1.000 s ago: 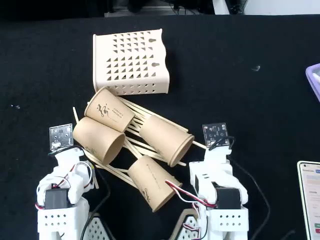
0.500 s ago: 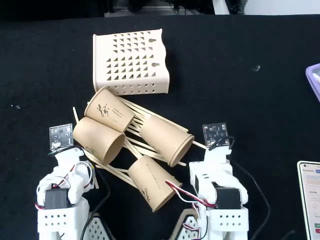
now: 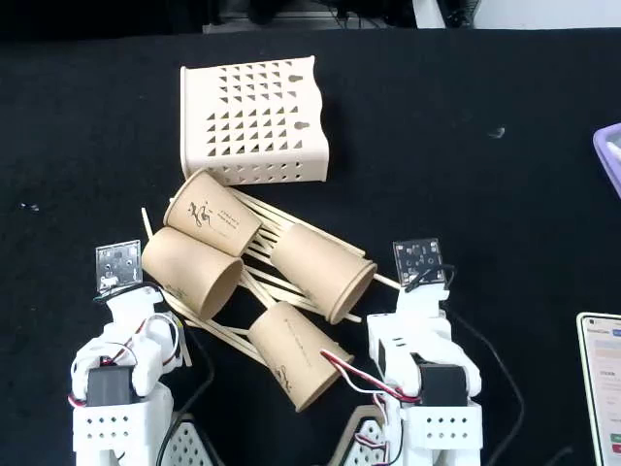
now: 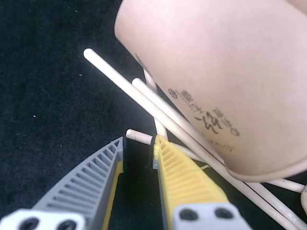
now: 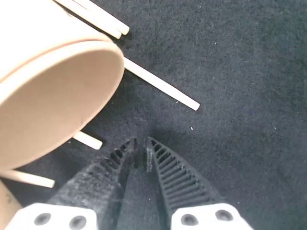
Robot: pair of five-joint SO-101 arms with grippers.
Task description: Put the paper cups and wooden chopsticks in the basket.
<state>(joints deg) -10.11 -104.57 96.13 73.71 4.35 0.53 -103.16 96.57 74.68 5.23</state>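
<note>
The perforated beige basket [image 3: 254, 121] lies on its side at the back of the table. In front of it, four paper cups lie tipped over on several wooden chopsticks [image 3: 267, 282]: one cup [image 3: 212, 214] is nearest the basket, another [image 3: 191, 272] is at the left, and the others [image 3: 322, 270] [image 3: 296, 354] lie further right and nearer the front. My left gripper [image 4: 138, 141] stands narrowly open and empty, its tips just short of a chopstick end beside a cup [image 4: 216, 72]. My right gripper [image 5: 141, 141] is shut over bare cloth, close to a cup mouth [image 5: 53, 96] and a chopstick [image 5: 160, 84].
Both arms [image 3: 116, 374] [image 3: 424, 374] sit folded at the front edge, either side of the pile. A purple object [image 3: 609, 150] and a lit screen [image 3: 602, 388] sit at the right edge. Black cloth [image 3: 466, 146] covers the table, bare to the right of the basket.
</note>
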